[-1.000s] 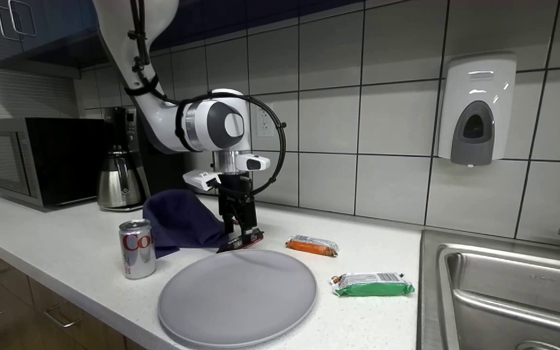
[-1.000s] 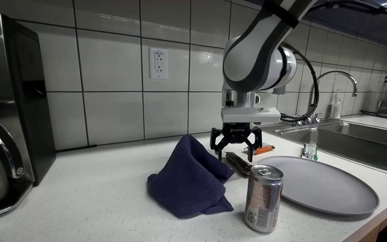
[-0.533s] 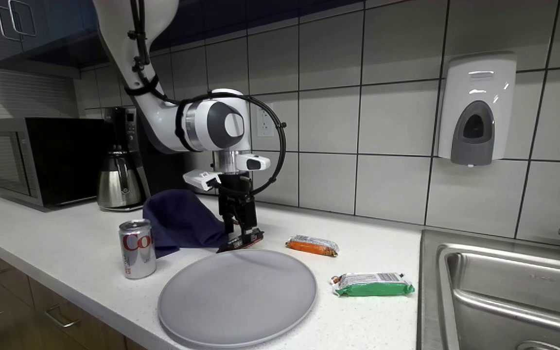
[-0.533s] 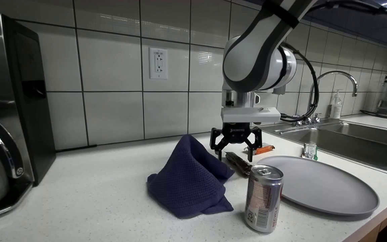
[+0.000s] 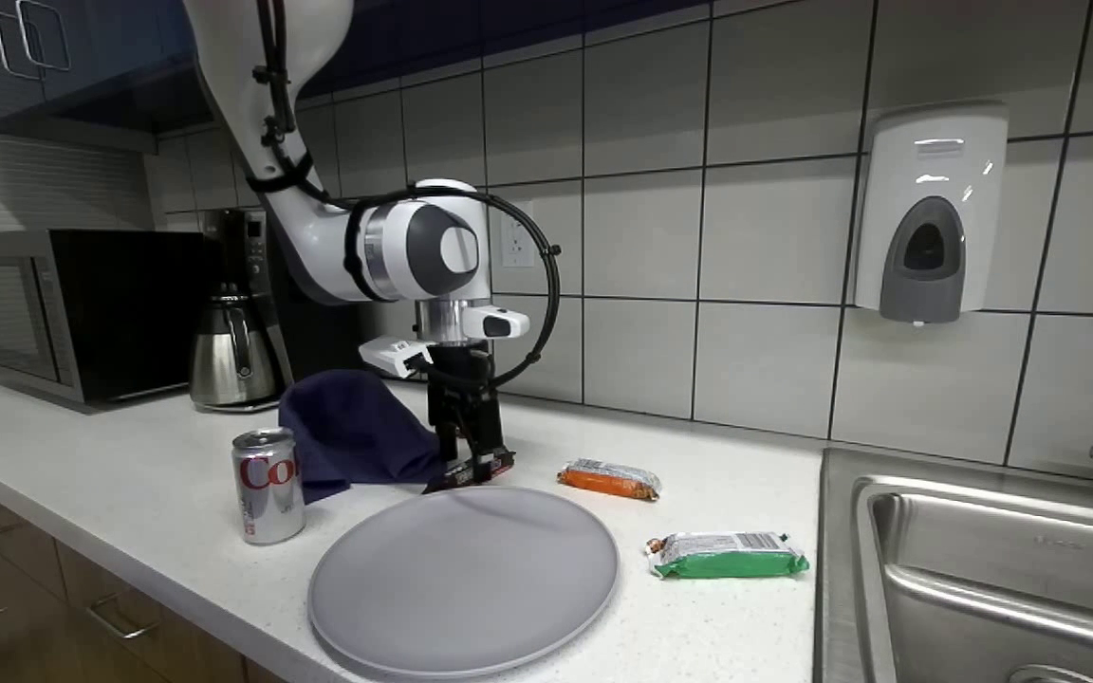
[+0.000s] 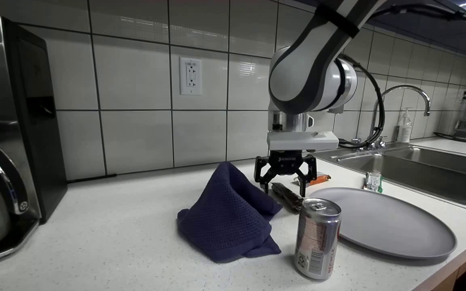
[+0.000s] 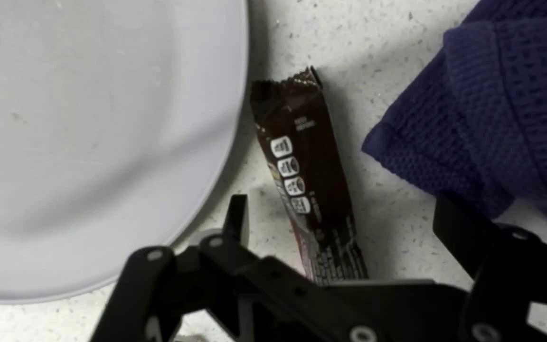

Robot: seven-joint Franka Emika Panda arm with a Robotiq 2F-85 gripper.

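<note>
Only the wrist view showed me white labels (image 7: 294, 185) on the brown bar (image 7: 323, 161). The gripper (image 6: 284, 193) stood spread, the bar lying between its fingers (image 6: 302, 189)

Over the last half-second the gripper (image 6: 284, 192) has dropped slightly, coming closer to the brown-wrapped bar (image 7: 318, 175) beneath it. The arm (image 5: 319, 232) above the bar has sunk along with it in both exterior views; in an exterior view, one finger (image 5: 484, 467) reaches a little farther down across the bar.
</note>
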